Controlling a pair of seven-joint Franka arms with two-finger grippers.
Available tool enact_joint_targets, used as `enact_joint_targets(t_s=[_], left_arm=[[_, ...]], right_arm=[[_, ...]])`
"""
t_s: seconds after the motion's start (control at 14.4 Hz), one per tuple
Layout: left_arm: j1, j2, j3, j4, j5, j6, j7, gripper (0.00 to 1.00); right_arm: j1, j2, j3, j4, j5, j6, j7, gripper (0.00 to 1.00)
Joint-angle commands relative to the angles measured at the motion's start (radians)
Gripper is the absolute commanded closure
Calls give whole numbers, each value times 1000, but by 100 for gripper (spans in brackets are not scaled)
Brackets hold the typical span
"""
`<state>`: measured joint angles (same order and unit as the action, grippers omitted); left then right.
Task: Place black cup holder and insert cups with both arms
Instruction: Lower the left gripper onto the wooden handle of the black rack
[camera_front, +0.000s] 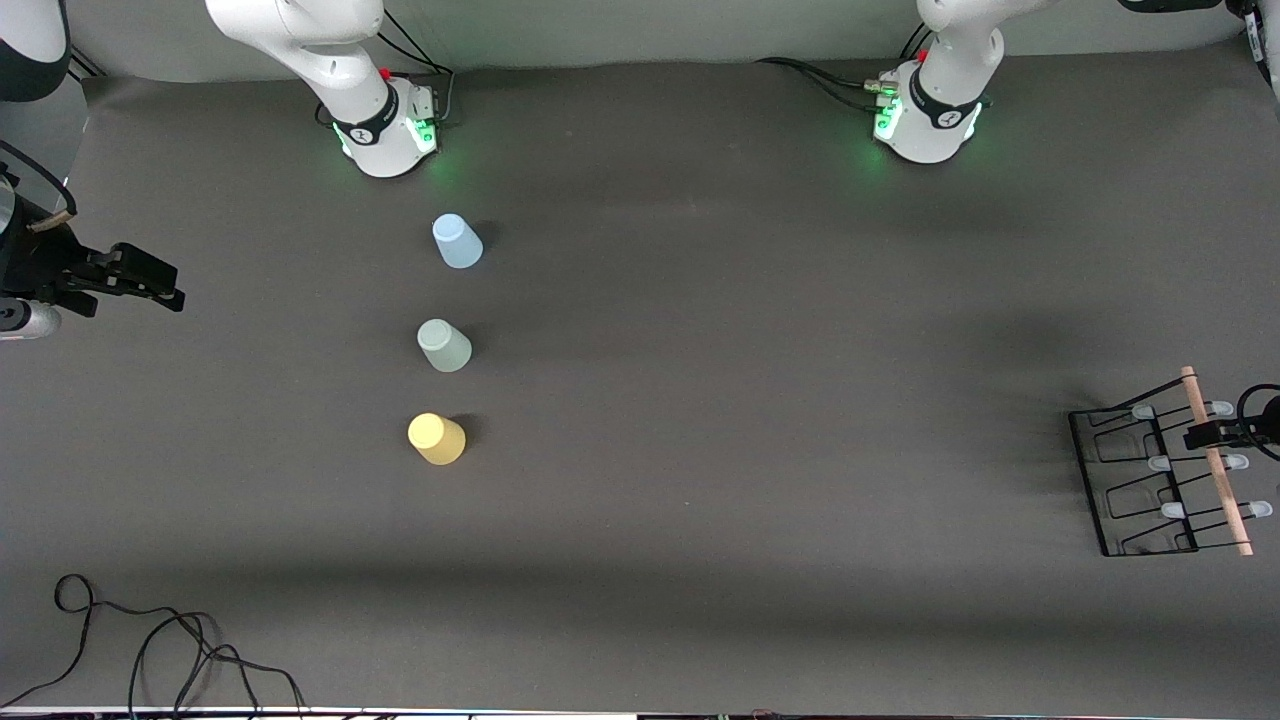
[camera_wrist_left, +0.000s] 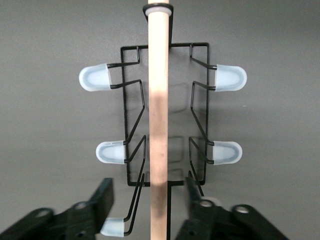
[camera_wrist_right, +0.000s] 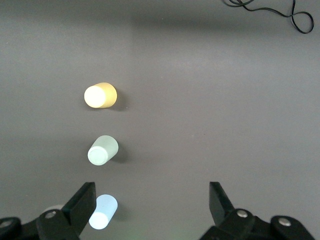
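The black cup holder (camera_front: 1135, 485) stands on the grey table at the left arm's end, its wooden rod handle (camera_front: 1218, 470) along the top and pale blue caps on the prongs. My left gripper (camera_front: 1213, 436) is down at the handle. In the left wrist view its fingers (camera_wrist_left: 104, 192) straddle the rod (camera_wrist_left: 159, 100) with a gap on each side, open. Three cups stand in a row toward the right arm's end: light blue (camera_front: 457, 241), grey-green (camera_front: 443, 346), yellow (camera_front: 436, 438). My right gripper (camera_front: 165, 285) hangs open and empty at that end, and its wrist view shows the cups (camera_wrist_right: 102, 150) below it.
The two arm bases (camera_front: 385, 130) (camera_front: 930, 120) glow green along the table edge farthest from the front camera. A loose black cable (camera_front: 150, 640) lies at the near corner by the right arm's end. A wide stretch of bare mat separates the cups from the holder.
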<state>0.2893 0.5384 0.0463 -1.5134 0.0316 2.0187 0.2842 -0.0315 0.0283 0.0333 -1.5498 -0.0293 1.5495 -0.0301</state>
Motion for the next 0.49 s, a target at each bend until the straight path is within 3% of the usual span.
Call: enact_joint_targets(t_s=[0.0, 0.42], left_arm=[[2, -6, -5, -20, 14, 18, 12, 99], [-7, -11, -3, -50, 13, 71, 10, 100]], right_arm=[[1, 13, 4, 27, -1, -8, 6, 0], [-1, 13, 2, 28, -6, -9, 4, 0]])
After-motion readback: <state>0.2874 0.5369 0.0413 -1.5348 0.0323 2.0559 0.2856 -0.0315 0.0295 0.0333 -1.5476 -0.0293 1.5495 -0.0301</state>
